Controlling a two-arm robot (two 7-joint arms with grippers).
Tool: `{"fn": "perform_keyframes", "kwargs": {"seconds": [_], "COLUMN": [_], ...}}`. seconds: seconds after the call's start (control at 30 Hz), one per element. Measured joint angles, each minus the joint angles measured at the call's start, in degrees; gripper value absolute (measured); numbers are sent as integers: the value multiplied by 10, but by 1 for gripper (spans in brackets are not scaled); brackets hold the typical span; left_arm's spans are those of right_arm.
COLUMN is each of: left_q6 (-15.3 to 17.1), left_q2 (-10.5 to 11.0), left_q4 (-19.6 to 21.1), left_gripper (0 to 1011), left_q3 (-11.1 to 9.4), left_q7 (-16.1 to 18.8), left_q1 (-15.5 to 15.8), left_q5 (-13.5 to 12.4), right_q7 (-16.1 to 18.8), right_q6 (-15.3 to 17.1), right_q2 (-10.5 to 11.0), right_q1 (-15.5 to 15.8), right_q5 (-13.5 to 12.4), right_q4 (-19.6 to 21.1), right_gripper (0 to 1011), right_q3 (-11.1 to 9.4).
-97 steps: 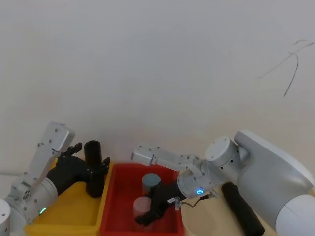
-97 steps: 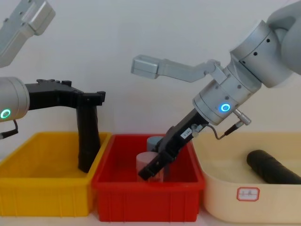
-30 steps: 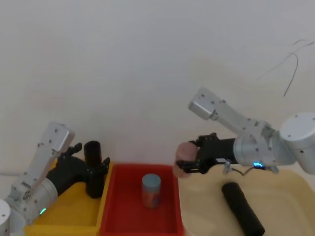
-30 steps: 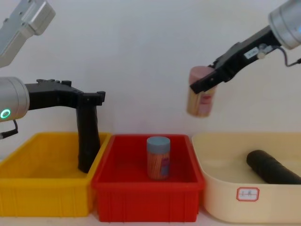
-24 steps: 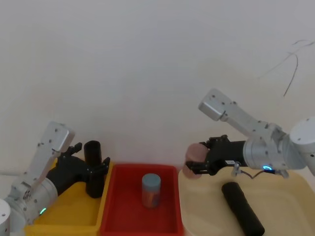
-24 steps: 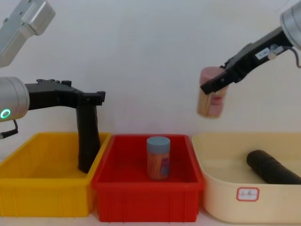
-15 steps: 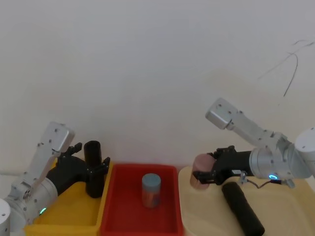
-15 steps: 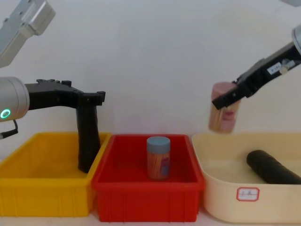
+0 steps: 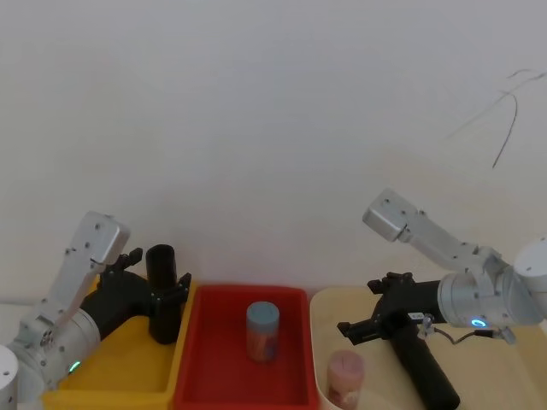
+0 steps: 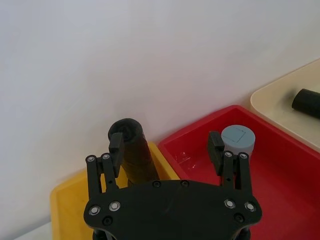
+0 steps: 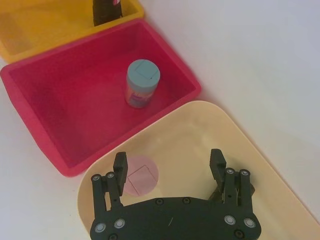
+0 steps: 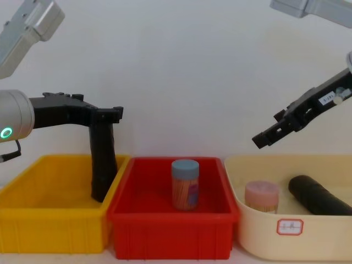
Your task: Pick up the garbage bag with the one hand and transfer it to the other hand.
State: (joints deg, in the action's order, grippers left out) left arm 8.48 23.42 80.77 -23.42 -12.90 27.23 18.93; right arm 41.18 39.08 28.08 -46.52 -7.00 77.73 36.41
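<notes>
While the green-lit left gripper [image 10: 165,144] hangs over the yellow plastic bin [image 12: 55,225] at far left, fingers spread, we see the black garbage-bag roll [image 12: 103,165] standing upright in that bin between them, close to one finger, long axis vertical. To its right, a blue-lidded canister [image 12: 185,184] stands in the red bin [image 12: 170,231]. Farther right, the blue-lit right gripper [image 11: 168,162] hovers, fingers apart, above the cream tub [image 12: 308,231], which holds a pink-lidded canister [image 12: 261,197] and a second black roll [image 12: 319,195] lying flat.

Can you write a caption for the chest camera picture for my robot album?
Right tool open above the cream tub where a pink-lidded jar stands.
</notes>
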Motion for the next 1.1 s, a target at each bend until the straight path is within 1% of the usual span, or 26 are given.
{"fn": "perform_keyframes", "kwargs": {"seconds": [0.03,0.4,0.57,0.6,0.63,0.73,0.83,0.87,0.93,0.97,1.0,1.03,1.1], "left_q6": [0,0,0,0,0,0,0,0,0,0,0,0,0], "left_q2": [0,0,0,0,0,0,0,0,0,0,0,0,0], "left_q4": [0,0,0,0,0,0,0,0,0,0,0,0,0], "left_gripper": [1002,1001,1001,1001,1001,1002,1001,1001,1002,1002,1002,1001,1001], "left_q3": [0,0,0,0,0,0,0,0,0,0,0,0,0], "left_q7": [0,0,0,0,0,0,0,0,0,0,0,0,0], "left_q1": [0,0,0,0,0,0,0,0,0,0,0,0,0], "left_q5": [0,0,0,0,0,0,0,0,0,0,0,0,0], "right_q7": [0,0,-16,-25,-25,-52,-70,-83,-100,-115,-125,-139,-158], "right_q6": [0,0,-5,-7,-7,-14,-18,-21,-24,-27,-30,-33,-37], "right_q2": [0,1,-5,-8,-8,-18,-25,-32,-38,-46,-49,-58,-66], "right_q1": [0,3,13,18,18,34,45,55,63,74,79,89,99], "right_q5": [0,-4,-11,-14,-14,-21,-25,-28,-31,-33,-34,-35,-36], "right_q4": [0,-5,-2,0,0,8,14,21,26,33,36,44,51], "right_gripper": [1001,1000,1000,1000,1000,1000,1000,1000,1000,1000,1000,1000,1000], "right_q3": [0,0,-12,-17,-17,-33,-44,-53,-60,-70,-73,-81,-88]}}
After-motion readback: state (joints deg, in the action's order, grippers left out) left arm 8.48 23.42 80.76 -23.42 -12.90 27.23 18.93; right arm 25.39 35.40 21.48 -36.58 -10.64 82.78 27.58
